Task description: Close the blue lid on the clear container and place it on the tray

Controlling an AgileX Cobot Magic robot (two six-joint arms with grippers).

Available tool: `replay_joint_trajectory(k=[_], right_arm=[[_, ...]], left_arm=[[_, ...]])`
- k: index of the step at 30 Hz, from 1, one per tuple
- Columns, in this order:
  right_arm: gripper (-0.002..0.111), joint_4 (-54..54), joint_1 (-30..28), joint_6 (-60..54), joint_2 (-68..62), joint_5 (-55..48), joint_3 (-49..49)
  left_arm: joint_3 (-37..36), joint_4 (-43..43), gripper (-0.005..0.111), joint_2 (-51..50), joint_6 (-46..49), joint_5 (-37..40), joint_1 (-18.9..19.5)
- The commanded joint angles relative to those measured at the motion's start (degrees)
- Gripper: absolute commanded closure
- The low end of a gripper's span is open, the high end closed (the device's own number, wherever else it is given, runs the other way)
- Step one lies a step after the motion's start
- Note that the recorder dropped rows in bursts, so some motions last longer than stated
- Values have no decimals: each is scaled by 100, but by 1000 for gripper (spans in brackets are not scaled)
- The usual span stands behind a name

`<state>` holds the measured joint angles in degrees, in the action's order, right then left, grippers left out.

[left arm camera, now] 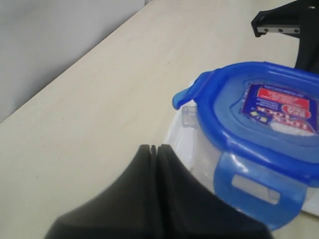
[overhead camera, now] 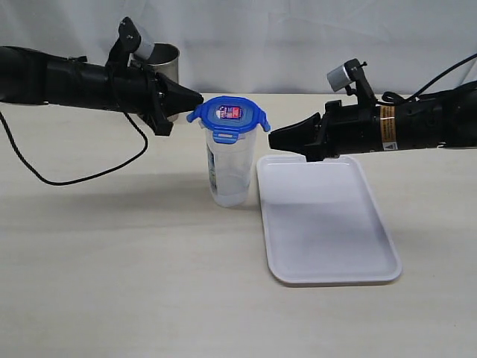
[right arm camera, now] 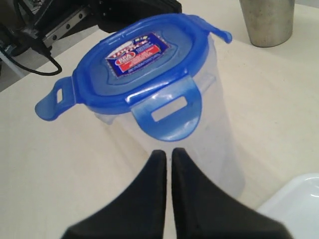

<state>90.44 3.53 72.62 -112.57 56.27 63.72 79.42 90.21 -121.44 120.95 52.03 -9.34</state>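
Translucent blue round plastic lid (overhead camera: 228,117) atop tall clear plastic container (overhead camera: 229,175), upright mid-table, just left of flat white rect. plastic tray (overhead camera: 328,224). Side flaps out, prob. unlatched. Left gripper (overhead camera: 197,98) closed tight, empty, at lid's left flap. Right gripper (overhead camera: 273,138) likewise, at right flap, slightly lower. Nothing seen in container or on tray.

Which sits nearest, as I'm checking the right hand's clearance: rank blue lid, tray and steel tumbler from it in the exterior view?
1. The blue lid, just left of the right hand.
2. The tray, on the table below it.
3. The steel tumbler, far back left, beyond the clear container.
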Motion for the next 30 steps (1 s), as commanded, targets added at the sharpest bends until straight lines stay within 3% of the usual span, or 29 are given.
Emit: replay_joint_trajectory(k=[1,12,21,30], right_arm=[[104,40,0,23,11,46,24],[104,-175,0,-40,11,-227,24],[104,-228,0,-62,11,-227,24],[104,-228,0,-62,11,-227,24]], left_arm=[[23,-91,107,19,174,-102,-3],[23,-609,107,79,-189,28,11],[23,-726,107,115,-378,952,232],[13,-900,107,115,-550,992,232]])
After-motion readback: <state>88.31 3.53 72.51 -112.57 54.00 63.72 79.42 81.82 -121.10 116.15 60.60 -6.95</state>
